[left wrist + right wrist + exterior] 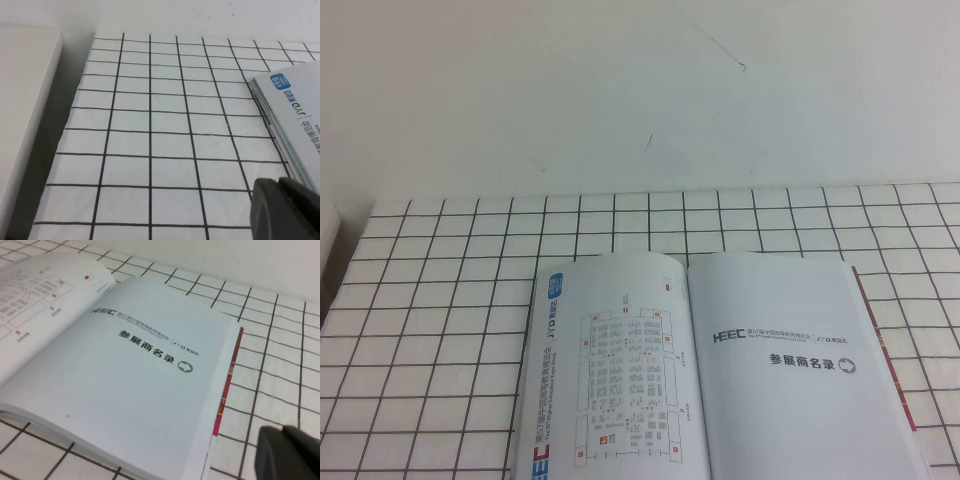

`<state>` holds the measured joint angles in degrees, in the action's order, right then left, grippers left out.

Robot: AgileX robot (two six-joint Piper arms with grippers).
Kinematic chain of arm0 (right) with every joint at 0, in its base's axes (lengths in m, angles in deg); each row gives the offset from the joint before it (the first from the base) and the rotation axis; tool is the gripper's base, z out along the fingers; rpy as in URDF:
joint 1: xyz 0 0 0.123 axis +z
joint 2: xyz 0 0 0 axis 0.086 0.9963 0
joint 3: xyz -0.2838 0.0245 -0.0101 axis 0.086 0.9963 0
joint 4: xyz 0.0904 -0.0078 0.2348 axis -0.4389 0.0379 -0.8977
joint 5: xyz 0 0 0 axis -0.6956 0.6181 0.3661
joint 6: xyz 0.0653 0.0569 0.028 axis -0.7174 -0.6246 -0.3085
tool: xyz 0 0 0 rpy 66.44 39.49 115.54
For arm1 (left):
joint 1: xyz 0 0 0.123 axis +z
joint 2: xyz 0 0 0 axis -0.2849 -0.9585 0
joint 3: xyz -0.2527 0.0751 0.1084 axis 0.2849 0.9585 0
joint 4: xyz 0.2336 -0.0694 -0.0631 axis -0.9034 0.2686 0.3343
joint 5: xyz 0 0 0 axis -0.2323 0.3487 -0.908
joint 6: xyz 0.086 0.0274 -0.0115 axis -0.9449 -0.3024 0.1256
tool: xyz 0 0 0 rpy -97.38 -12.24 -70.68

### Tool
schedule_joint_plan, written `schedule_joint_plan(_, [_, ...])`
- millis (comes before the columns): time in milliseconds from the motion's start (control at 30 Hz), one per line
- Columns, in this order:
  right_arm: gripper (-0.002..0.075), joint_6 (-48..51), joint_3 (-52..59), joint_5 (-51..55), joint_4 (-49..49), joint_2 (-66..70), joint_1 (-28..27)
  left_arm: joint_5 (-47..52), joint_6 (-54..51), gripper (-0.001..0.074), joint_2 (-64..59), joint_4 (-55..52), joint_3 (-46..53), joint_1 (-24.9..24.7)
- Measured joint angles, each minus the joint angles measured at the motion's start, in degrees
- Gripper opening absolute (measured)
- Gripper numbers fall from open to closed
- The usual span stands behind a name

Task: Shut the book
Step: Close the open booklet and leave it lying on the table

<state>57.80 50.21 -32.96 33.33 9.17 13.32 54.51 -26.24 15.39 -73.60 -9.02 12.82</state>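
Observation:
A thick book (720,370) lies open and flat on the gridded table, near its front edge. Its left page shows a floor plan and its right page (125,365) a short printed title. A red cover edge (227,385) peeks out under the right page block. Neither gripper appears in the high view. My left gripper (279,186) hovers low over the table just left of the book's left page edge (295,110), fingers together and holding nothing. My right gripper (282,432) sits just right of the red cover edge, also shut and empty.
The white table with black grid lines (440,300) extends left, right and behind the book. A white wall (640,90) rises at the back. Past a dark gap at the table's left edge there is a white surface (25,100).

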Motion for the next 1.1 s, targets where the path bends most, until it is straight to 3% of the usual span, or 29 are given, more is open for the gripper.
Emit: schedule_joint_plan(1100, [-0.0003,0.1,0.0,0.0,0.0,0.0,0.0,0.0,-1.7,-0.0003,0.0,-0.8,0.0,0.0])
